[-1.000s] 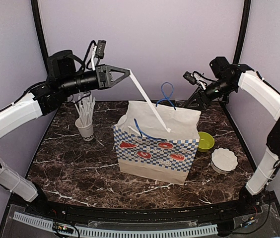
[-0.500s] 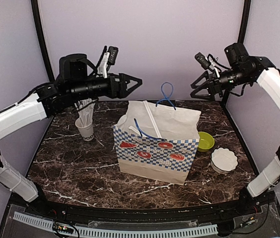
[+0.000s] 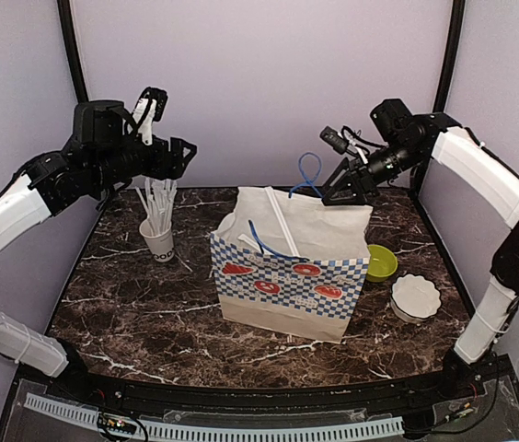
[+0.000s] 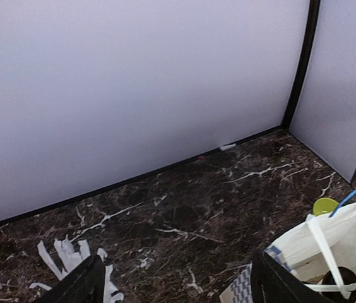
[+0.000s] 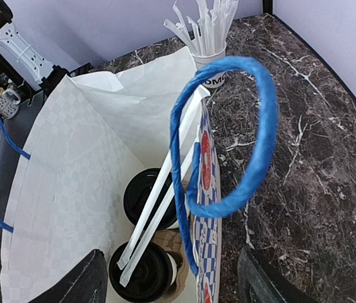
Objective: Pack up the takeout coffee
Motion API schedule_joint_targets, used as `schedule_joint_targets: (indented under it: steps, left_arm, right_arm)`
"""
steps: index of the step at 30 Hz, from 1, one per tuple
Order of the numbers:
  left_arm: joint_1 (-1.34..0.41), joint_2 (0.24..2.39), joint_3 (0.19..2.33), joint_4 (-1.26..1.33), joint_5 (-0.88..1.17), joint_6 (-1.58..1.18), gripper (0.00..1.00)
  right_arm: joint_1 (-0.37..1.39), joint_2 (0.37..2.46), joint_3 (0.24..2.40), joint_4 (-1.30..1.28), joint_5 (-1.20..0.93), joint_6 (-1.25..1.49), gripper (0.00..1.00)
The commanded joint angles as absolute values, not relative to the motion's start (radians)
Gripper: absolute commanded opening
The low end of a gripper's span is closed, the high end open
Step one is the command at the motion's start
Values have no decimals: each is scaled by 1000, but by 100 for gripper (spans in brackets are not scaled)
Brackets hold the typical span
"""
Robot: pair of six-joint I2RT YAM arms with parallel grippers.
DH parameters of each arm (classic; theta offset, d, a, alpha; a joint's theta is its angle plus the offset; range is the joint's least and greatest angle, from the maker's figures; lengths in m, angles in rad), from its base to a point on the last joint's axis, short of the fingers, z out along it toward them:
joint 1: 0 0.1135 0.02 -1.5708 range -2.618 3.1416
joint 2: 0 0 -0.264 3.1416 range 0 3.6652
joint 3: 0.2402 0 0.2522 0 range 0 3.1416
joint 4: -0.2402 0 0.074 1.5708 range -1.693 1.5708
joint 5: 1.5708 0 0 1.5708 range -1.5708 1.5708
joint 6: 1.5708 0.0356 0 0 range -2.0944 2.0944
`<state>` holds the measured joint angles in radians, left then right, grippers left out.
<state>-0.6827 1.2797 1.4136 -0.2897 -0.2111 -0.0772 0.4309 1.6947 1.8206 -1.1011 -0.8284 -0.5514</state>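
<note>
Packing looks nearly finished: the two lidded coffee cups stand inside the checkered paper bag at the middle of the desk with straws across them, while the left gripper and right gripper hover open and empty, the right one nearing the blue handle, likely to grasp it.

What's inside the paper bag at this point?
Two black-lidded coffee cups sit side by side in the bag, white straws leaning across them. Lids and walls hide the cup bodies and bag floor.
</note>
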Motion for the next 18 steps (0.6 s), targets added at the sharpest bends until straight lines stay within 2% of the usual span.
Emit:
schedule_joint_targets:
  steps: [1,6,12,16,18]
  left_arm:
    - [-632,1195,1338,-347,-275,-51,82]
    - [-621,1180,1304,-328,-251,-44,82]
    - [-598,1234,1356,-359,-215,54,85]
    - [-586,1292,1444,-406,-209,102,87]
    - [-582,1306,1449,-408,-199,109,87]
  right_arm:
    - [476,1714,1865,-1105,-811,-554,70]
    - [493,1736,1889,-1109,-783,-541,70]
    - [492,1755,1948,-1116,-687,-548,76]
    - [494,1812,2041,-1194,-707,-571,76]
    - [494,1824,2083,-1258,-743,-613,80]
